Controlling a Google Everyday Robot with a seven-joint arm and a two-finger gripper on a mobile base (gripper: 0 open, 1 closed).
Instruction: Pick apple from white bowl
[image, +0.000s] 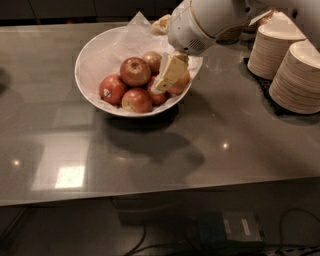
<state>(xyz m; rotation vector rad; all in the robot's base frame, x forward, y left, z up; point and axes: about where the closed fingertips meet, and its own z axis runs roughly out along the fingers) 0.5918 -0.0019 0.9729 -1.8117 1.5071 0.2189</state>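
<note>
The white bowl, wide and lined with crinkled white paper, stands on the grey table at the back left. It holds several apples. The apple, large and dull dark red, lies on top near the middle. A red apple with a white sticker lies to its left, and a paler yellow-and-red apple lies at the right rim. My gripper hangs over the right part of the bowl, tilted down to the left, just right of the dark-red apple and partly covering the paler one.
Two tall stacks of beige paper bowls stand on a dark mat at the right rear. The grey table stretches toward the front edge. A power box and cables lie on the floor below.
</note>
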